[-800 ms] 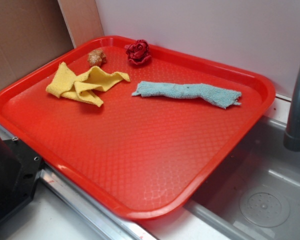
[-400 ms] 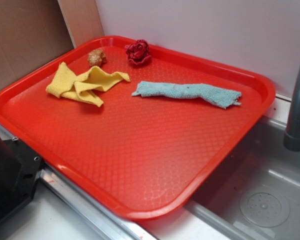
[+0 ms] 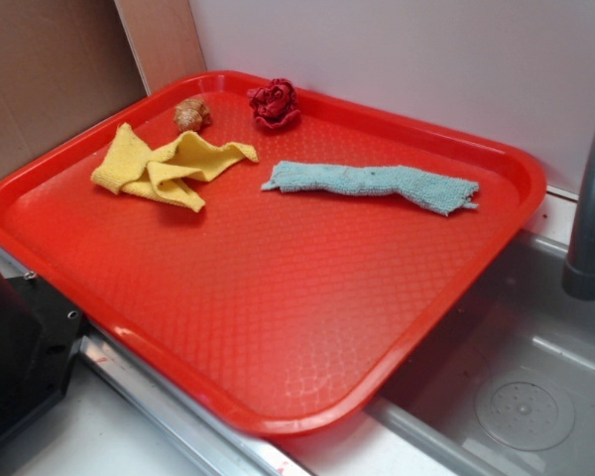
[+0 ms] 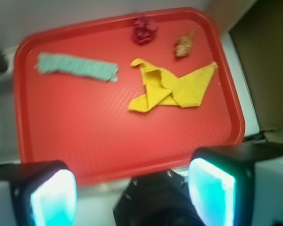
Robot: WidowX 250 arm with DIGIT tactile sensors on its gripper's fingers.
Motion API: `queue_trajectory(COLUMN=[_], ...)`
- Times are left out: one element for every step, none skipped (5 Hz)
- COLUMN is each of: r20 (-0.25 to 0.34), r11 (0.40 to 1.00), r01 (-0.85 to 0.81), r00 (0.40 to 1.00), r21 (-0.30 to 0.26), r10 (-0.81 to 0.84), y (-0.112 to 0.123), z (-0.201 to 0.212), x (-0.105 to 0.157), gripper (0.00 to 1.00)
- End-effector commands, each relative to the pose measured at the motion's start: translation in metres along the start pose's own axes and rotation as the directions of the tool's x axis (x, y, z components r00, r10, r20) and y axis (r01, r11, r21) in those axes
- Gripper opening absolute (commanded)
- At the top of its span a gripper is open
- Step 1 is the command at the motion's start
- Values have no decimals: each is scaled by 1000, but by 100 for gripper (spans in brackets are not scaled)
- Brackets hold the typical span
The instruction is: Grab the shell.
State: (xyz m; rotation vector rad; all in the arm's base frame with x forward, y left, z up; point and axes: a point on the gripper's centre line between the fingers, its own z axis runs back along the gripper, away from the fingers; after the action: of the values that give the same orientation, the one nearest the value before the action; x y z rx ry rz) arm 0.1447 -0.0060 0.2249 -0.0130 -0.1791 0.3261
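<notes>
Small tan-brown spiral shell (image 3: 191,114), knobbly and ridged, lying on its side at the far-left corner of the red tray (image 3: 278,327), close to the far rim, apart from everything else there

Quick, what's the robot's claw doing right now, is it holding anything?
Gripper: open, holding nothing, high above the tray; the shell lies untouched.
</notes>
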Motion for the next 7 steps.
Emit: queue_trajectory(r20=[132, 218, 244, 267, 250, 259, 230], r11=[940, 864, 826, 815, 803, 794, 803], r01=[-325, -488, -552, -569, -581, -589, -582], r00=[941, 863, 822, 807, 803, 798, 806], r21=[101, 125, 114, 113, 129, 151, 133], r10=[311, 455, 515, 526, 541, 544, 546], y=[22, 37, 48, 64, 84, 91, 99], z=[-36, -55, -71, -95, -122, -142, -165], x=[52, 76, 93, 114, 131, 141, 149], gripper=[100, 100, 100, 100, 100, 100, 100])
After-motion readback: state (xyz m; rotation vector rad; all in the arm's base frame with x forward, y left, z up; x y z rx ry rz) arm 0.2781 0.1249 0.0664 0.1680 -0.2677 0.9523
